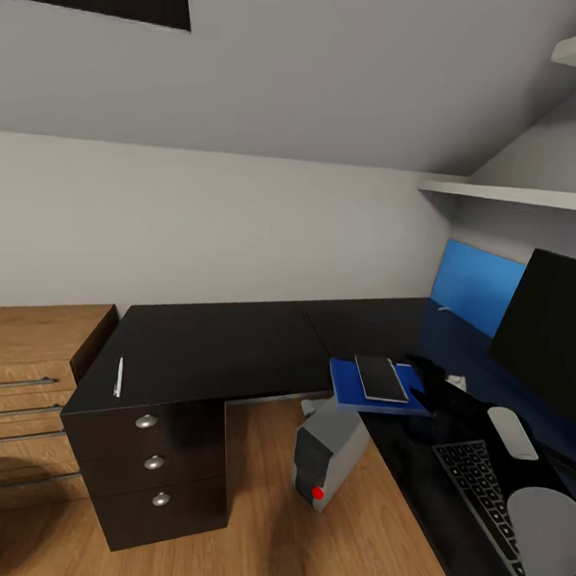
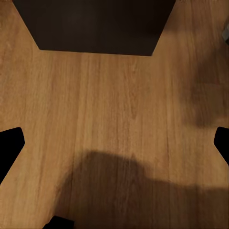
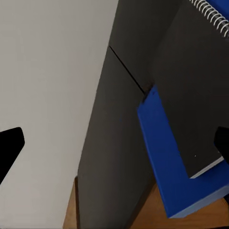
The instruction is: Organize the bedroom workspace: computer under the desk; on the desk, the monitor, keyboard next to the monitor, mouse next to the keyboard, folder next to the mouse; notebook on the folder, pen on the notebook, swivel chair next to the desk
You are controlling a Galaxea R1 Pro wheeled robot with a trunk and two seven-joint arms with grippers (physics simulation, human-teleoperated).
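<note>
A thin white pen (image 1: 119,376) lies on the desk (image 1: 222,343) above the black drawer unit (image 1: 155,464), well to the left of the right gripper (image 1: 437,384). The left gripper (image 2: 114,143) hangs over bare wood floor (image 2: 119,109) with its fingertips spread wide, holding nothing. The computer (image 1: 328,453) leans tilted on the floor at the desk's inner corner, below the folder (image 1: 375,390). The notebook (image 1: 382,377) lies on the folder, just left of the right gripper. In the right wrist view that gripper's fingers stand wide apart over the notebook, empty. To its right sit the keyboard (image 1: 480,484) and monitor (image 1: 551,328).
</note>
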